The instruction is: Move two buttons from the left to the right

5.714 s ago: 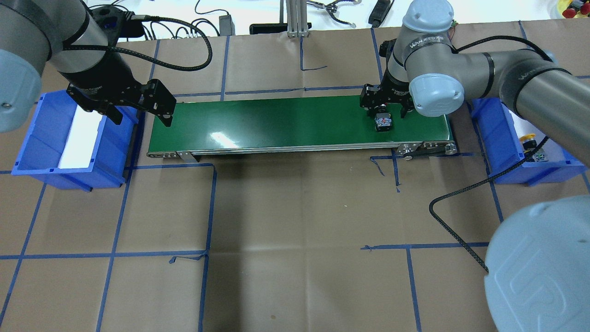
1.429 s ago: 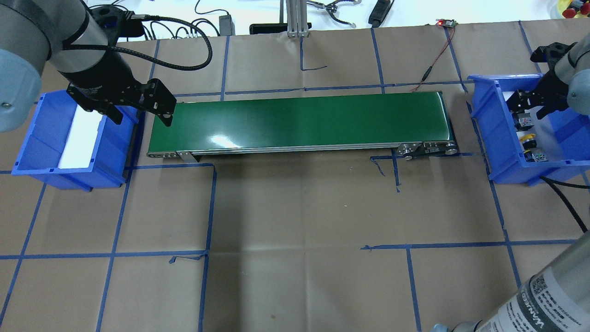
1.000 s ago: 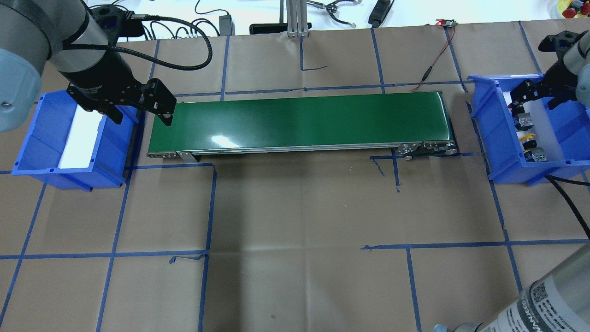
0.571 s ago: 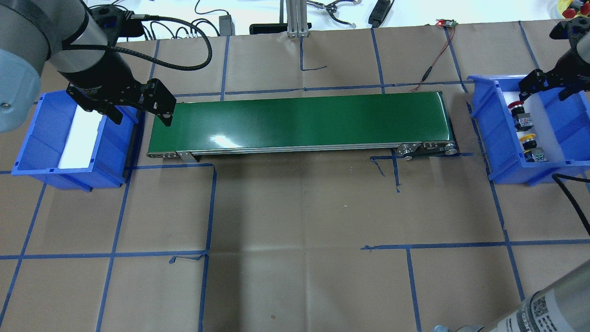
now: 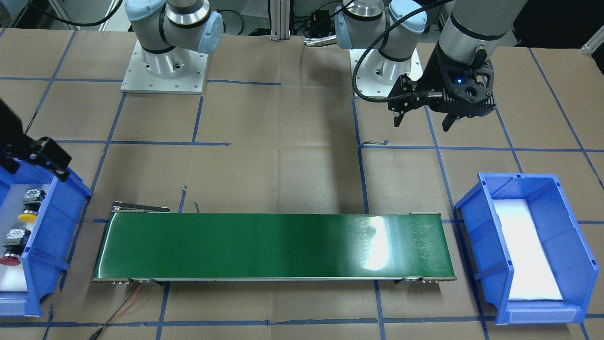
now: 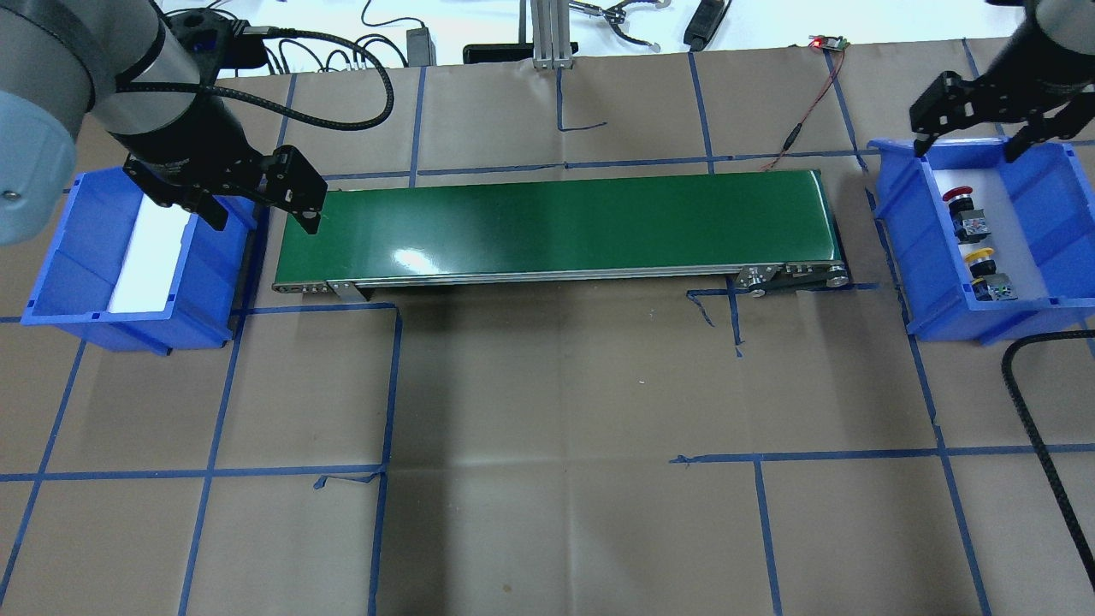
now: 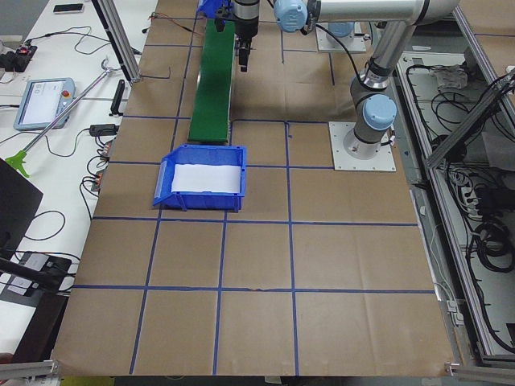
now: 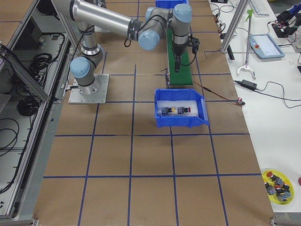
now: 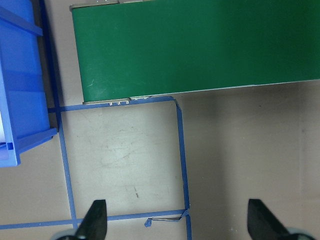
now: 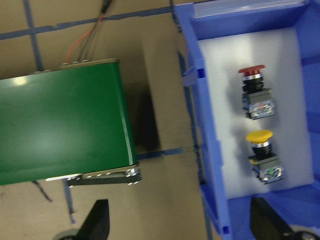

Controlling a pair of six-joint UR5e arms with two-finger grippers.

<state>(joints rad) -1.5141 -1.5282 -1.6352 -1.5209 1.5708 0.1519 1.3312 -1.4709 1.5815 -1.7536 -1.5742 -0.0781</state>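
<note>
Since the earlier overhead frames, the right gripper [image 6: 967, 147] has let go of the red button, lifted out of the right bin and pulled back toward the bin's 12 o'clock rim. The left arm has not shifted.

By the overhead view, the brown-paper tabletop [image 6: 565, 385] with its blue tape grid carries a long green conveyor belt [image 6: 556, 222] running from 9 to 3 o'clock. A blue plastic bin lined with a white pad sits at each end: the left bin [image 6: 60, 257] at 9 o'clock and the right bin [image 6: 907, 248] at 3 o'clock.

The left gripper [image 6: 265, 224] hangs above the belt's 9 o'clock end, its two black fingers spread wide with nothing between them. The right gripper's fingers are also spread wide and hold nothing.

Both task items lie on their sides on the white pad of the right bin, close together but apart. The red mushroom-capped push-button [image 10: 255, 92], with black body and grey block, lies at 12 o'clock of the yellow mushroom-capped push-button [image 10: 263, 155].
</note>
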